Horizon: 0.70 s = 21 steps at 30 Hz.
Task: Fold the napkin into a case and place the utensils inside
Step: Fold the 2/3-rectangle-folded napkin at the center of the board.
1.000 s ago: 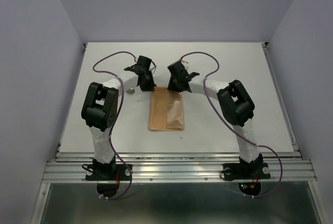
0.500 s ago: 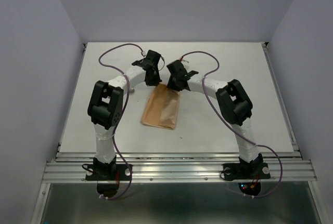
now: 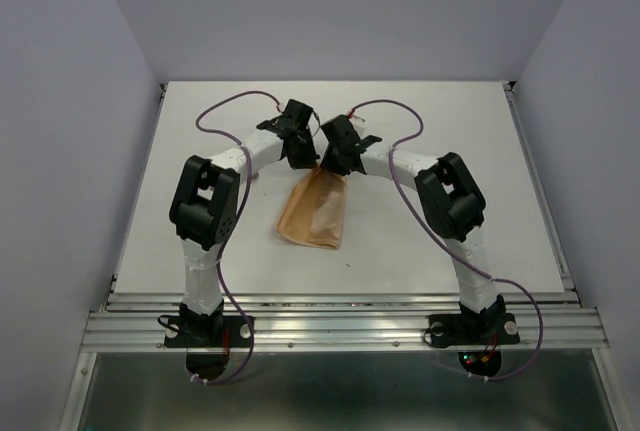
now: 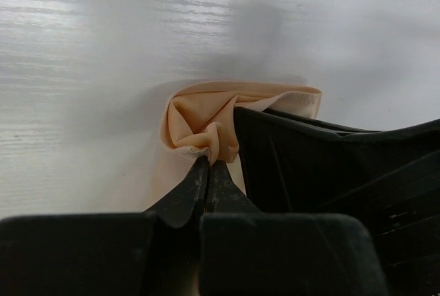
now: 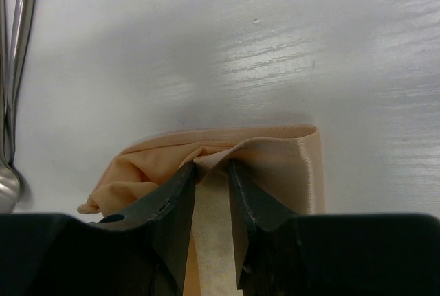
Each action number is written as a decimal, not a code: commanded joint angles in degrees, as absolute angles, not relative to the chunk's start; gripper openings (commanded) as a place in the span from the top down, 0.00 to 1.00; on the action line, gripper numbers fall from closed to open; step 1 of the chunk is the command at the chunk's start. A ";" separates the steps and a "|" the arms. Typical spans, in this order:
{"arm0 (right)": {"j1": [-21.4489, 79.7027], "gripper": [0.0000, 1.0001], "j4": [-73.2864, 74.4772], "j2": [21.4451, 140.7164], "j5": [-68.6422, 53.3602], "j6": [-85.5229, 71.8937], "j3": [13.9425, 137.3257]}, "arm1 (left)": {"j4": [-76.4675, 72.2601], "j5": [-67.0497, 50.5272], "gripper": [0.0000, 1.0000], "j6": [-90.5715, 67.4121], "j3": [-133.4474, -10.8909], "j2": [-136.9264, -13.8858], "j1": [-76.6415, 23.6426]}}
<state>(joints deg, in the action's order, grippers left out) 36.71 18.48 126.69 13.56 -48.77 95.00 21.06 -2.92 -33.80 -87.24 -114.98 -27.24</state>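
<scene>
Left fingers (image 4: 194,189) tight on a soft, rumpled fold of the peach napkin (image 3: 315,216), right fingers parted at its far edge

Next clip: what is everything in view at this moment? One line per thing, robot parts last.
napkin: one, peach-orange, folded oblong, mid-table, far end raised.
utensils: two handles and a spoon bowl showing, silver, on the table beside the napkin's far end.
table: one, white, under everything.
walls: pale lilac, on three sides.
rail: one, silver metal, along the near edge.
cables: two, purple, one looped along each arm.
arms: two, white with black joints, based at the near edge, meeting over the napkin's far end.
left fingers: black, shut on a bunched fold of the napkin.
right fingers: black, parted at the napkin's far edge.
</scene>
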 commanded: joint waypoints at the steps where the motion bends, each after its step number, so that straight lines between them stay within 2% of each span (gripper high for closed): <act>1: 36.04 0.67 21.80 128.94 13.89 -50.71 94.40 | 16.53 -9.66 1.00 -37.97 -84.64 -110.39 -26.37; 14: 34.98 0.68 20.48 129.02 11.95 -52.91 93.25 | 6.16 -22.23 1.00 -45.61 -75.86 -108.02 -23.03; 21: 34.98 0.68 19.95 128.67 11.43 -53.17 92.99 | 3.08 -23.20 1.00 -48.69 -72.16 -109.86 -23.03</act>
